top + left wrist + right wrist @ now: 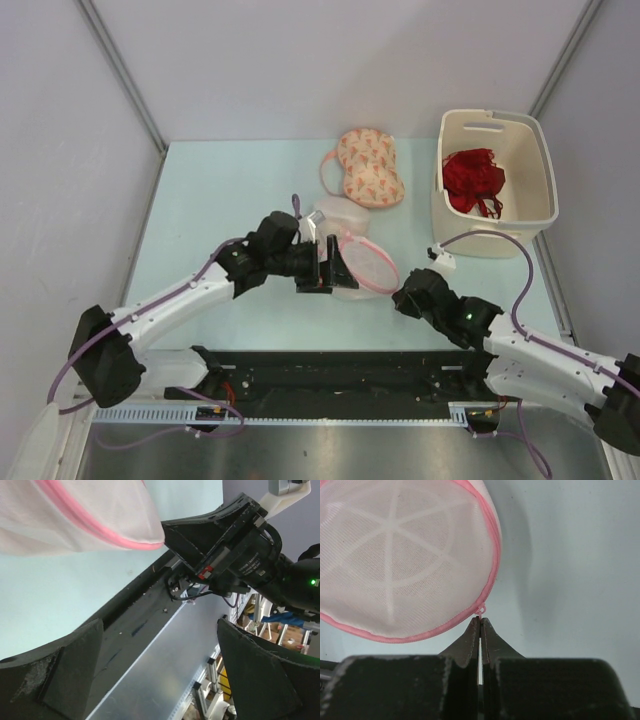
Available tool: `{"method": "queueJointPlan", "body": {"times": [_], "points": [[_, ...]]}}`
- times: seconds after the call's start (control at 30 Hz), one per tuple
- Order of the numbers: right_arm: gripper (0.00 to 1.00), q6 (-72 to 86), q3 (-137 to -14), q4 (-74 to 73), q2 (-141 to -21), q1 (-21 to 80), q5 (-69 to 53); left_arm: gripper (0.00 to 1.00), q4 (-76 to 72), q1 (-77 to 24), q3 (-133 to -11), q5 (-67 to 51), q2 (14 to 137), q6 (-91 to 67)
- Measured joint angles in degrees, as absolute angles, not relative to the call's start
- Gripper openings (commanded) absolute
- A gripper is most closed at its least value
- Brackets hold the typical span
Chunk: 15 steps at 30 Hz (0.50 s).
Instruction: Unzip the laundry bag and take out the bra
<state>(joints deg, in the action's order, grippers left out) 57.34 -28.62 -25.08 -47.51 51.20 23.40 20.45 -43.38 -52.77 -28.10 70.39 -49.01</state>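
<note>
The laundry bag (366, 266), a round white mesh pouch with a pink zipper rim, lies mid-table. In the right wrist view the laundry bag (395, 555) shows white ribs through the mesh. My right gripper (480, 620) is shut on the small pink zipper pull (480, 611) at the bag's rim; from above, the right gripper (401, 297) is at the bag's near-right edge. My left gripper (328, 265) stands open at the bag's left side. In its wrist view nothing lies between the fingers (75, 665), and the bag (85, 515) sits beyond them. The bra cannot be made out.
A pale translucent pouch (336, 215) touches the bag's far side. A pink bra with red motifs (370, 167) lies further back. A white bin (497, 232) at the right holds a red lacy bra (473, 178). The black base rail (340, 370) runs along the near edge.
</note>
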Motion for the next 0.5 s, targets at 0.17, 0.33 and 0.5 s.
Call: {"method": "queueJointPlan", "body": {"times": [0.17, 0.33, 0.5], "points": [[0.0, 58.63, -29.23, -25.08, -48.93, 52.88, 25.5, 1.0, 15.68, -46.65, -50.98, -24.49, 71.46, -55.46], [0.0, 58.96, -30.04, -25.04, -48.9, 53.84, 26.61, 1.0, 10.96, -46.76, -51.11, -21.32, 79.35, -59.44], [0.0, 59.44, -30.11, -25.1, -49.01, 54.57, 27.14, 0.94, 7.53, -47.4, -51.11, -20.03, 84.77, -62.17]]}}
